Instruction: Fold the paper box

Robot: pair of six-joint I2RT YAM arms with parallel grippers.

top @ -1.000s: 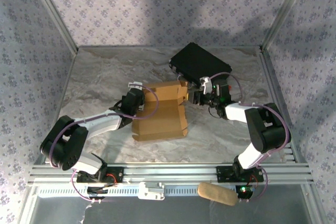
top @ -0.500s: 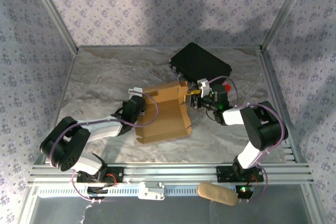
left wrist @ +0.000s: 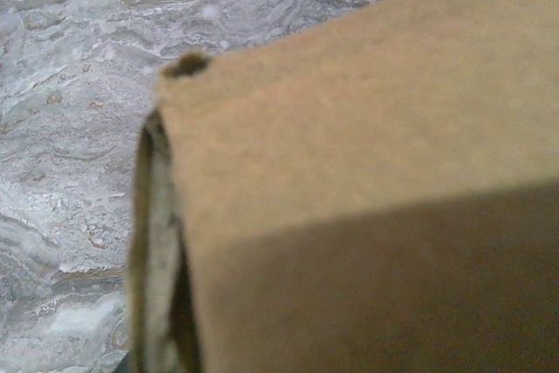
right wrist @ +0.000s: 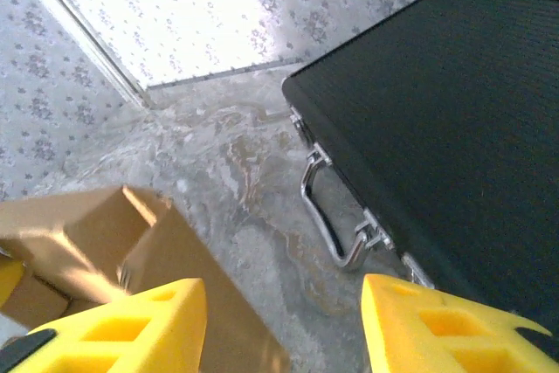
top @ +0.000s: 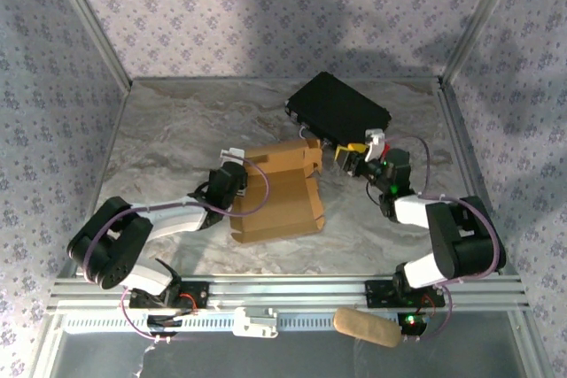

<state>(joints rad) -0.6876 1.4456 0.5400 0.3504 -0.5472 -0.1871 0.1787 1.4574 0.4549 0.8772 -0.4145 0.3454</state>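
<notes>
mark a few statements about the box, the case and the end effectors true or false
The right end effector is open and empty. True.
The paper box lies on top of the black case. False: it is in front of it.
The left end effector is at the box's left edge. True.
The right end effector grips the case's metal handle. False: the handle lies beyond it, untouched.

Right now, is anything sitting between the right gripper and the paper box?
Nothing visible does. The open right gripper is separated from the right flap of the paper box by only a strip of bare table. The black case lies just beyond the gripper, toward the back wall, not in the path.
</notes>
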